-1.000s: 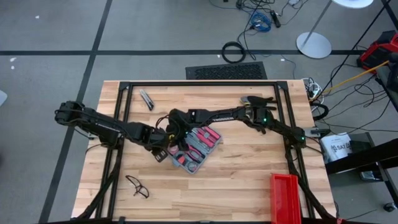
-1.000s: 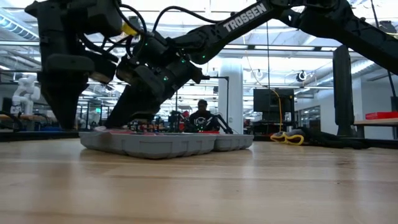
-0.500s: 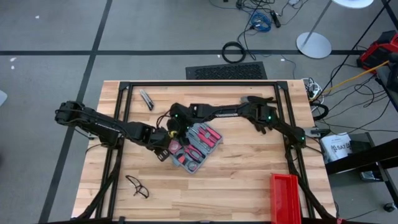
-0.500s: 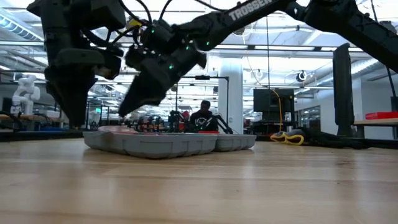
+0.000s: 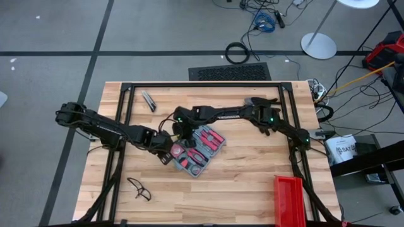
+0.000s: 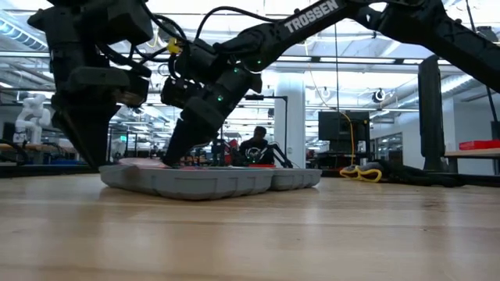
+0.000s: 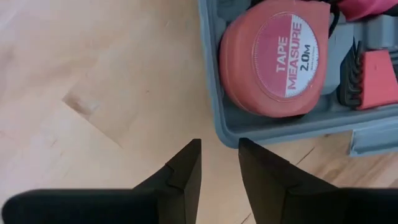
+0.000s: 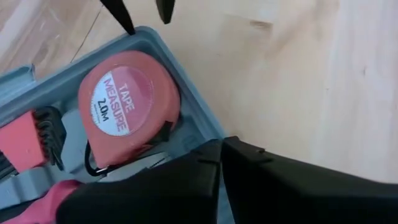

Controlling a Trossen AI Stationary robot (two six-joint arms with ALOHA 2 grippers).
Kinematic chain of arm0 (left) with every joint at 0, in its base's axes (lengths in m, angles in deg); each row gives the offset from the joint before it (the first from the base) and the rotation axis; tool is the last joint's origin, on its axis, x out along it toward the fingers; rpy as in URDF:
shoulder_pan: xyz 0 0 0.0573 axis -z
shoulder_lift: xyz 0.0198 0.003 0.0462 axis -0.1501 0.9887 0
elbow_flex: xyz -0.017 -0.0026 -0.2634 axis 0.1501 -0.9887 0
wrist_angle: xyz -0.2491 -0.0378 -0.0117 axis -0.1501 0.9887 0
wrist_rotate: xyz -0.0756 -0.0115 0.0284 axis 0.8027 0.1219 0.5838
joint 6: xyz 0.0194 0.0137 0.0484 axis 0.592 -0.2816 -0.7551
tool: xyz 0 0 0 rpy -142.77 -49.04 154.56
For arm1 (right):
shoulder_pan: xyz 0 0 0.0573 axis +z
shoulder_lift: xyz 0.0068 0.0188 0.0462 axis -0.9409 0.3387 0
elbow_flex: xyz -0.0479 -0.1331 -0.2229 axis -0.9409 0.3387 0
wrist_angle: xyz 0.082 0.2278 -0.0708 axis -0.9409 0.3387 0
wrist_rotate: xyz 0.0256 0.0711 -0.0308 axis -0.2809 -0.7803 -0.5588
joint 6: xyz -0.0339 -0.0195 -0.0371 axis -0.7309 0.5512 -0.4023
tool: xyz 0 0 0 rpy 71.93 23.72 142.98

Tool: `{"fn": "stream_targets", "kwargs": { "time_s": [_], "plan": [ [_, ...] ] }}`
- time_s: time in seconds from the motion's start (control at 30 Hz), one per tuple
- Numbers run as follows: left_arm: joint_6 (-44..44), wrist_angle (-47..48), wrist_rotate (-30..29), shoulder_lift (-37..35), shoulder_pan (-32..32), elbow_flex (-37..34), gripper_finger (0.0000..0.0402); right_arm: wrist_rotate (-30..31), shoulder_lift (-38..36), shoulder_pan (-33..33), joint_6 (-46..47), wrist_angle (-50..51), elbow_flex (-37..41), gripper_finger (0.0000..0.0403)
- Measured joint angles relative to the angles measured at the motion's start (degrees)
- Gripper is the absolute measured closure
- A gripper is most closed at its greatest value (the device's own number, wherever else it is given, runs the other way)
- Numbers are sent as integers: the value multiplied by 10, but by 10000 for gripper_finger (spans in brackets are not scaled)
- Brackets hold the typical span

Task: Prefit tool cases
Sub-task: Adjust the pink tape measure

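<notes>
Open case [image 5: 197, 149] lies mid-desk [image 5: 252, 170], grey tray up, red tape measure [image 7: 272, 61] in its corner pocket with hex keys [image 7: 354, 73] beside it. Left tool [image 7: 217, 163] hovers just off that corner, fingers spread and released, gripping nothing. Right tool [image 8: 220, 163] is down at the case rim by the tape measure, fingers clenched together, nothing seen between them. Glasses [image 5: 139, 188] sit near the front edge, a red bin [image 5: 290, 199] at the front right corner, a person [image 6: 255, 146] far behind.
</notes>
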Motion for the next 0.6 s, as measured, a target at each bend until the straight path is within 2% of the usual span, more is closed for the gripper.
{"fn": "stream_targets", "kwargs": {
  "time_s": [0.5, 0.6],
  "plan": [
    [0, -13, -25, 1, 6, -2, 290, -3, 3, 29, -4, -15, 2, 403],
    [0, -20, -31, 1, 6, -3, 290, 13, 3, 30, -13, -16, 2, 403]
  ]
}}
